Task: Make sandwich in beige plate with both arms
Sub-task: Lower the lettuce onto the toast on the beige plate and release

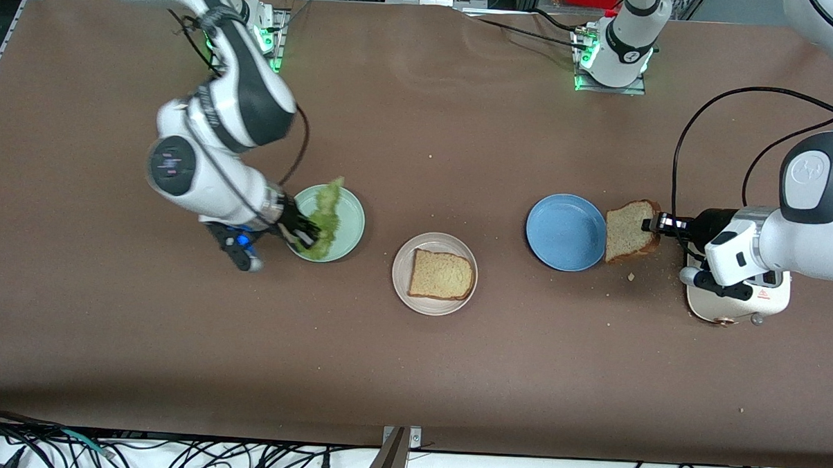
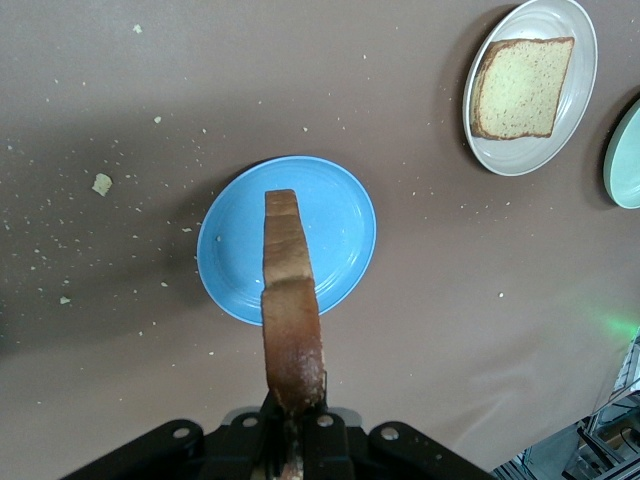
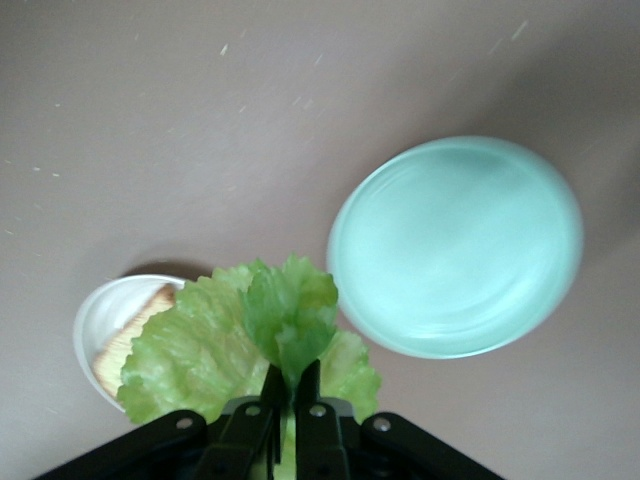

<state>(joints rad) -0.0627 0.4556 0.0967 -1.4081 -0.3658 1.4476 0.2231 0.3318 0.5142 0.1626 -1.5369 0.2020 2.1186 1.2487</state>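
Observation:
The beige plate (image 1: pixel 402 269) lies mid-table with one bread slice (image 1: pixel 441 274) flat on it; both also show in the left wrist view, plate (image 2: pixel 580 95) and slice (image 2: pixel 520 88). My left gripper (image 1: pixel 649 225) is shut on a second bread slice (image 1: pixel 628 231), held on edge over the rim of the blue plate (image 1: pixel 562 232) on the side toward the left arm's end. That held slice (image 2: pixel 287 290) runs out from the shut gripper (image 2: pixel 293 420). My right gripper (image 1: pixel 304 233) is shut on the ruffled green lettuce leaf (image 1: pixel 327 213) over the mint-green plate (image 1: pixel 351 221). The leaf (image 3: pixel 220 350) fans out from the gripper (image 3: pixel 293 385).
A white appliance (image 1: pixel 733 304) sits under the left arm's wrist, toward the left arm's end. Crumbs (image 1: pixel 630 276) lie beside the blue plate (image 2: pixel 340 225). The mint-green plate (image 3: pixel 455 245) has nothing lying on it. The beige plate (image 3: pixel 100 315) peeks out past the leaf.

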